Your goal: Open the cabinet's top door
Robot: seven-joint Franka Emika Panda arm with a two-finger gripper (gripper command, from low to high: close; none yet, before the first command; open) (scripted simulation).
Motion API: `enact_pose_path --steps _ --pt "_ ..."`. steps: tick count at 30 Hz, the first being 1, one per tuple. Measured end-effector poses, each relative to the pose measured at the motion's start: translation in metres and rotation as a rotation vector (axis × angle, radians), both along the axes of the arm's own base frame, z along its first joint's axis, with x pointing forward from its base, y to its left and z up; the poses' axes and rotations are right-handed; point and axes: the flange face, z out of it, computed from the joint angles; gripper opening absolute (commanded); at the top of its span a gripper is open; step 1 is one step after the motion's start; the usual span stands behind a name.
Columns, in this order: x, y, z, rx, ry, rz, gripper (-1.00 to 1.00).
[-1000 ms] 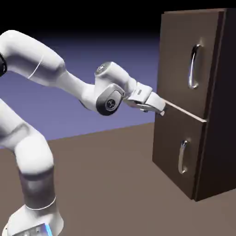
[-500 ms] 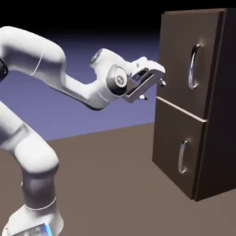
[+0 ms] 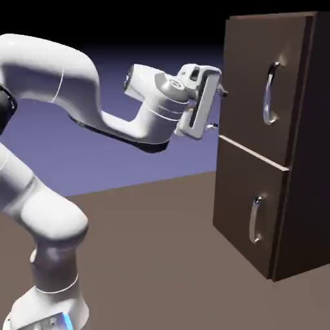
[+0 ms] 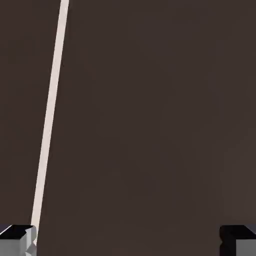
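Observation:
The dark brown cabinet (image 3: 308, 161) stands at the exterior view's right. Its top door (image 3: 248, 71) is the taller upper panel and carries a long silver handle (image 3: 271, 93). My gripper (image 3: 219, 108) hovers at the door's left edge, left of the handle and apart from it. It is open, one finger above the other, with nothing between them. In the hand view dark brown wood (image 4: 150, 125) fills the picture, crossed by a thin tan line (image 4: 48, 125). My gripper (image 4: 128, 242) shows only its grey fingertips (image 4: 17, 239) in the bottom corners.
Below the top door is a shorter panel (image 3: 238, 193) with a small silver handle (image 3: 256, 219); a thin tan seam (image 3: 254, 153) divides the two. The cabinet stands on a brown table (image 3: 155, 258). The white arm (image 3: 64, 84) arches in from the left.
The hand has risen from the seam between the panels to the top door's left edge and rolled so its fingers stand vertically. The jaws stayed open.

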Motion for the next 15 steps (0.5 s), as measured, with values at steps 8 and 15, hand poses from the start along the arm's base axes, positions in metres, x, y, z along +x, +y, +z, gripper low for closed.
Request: enact_pose_path --steps 8,15 --pt "0.005 -0.017 0.007 -0.354 -0.111 0.105 0.00" --pt "0.013 -0.039 0.010 -0.670 -0.201 0.171 0.00"
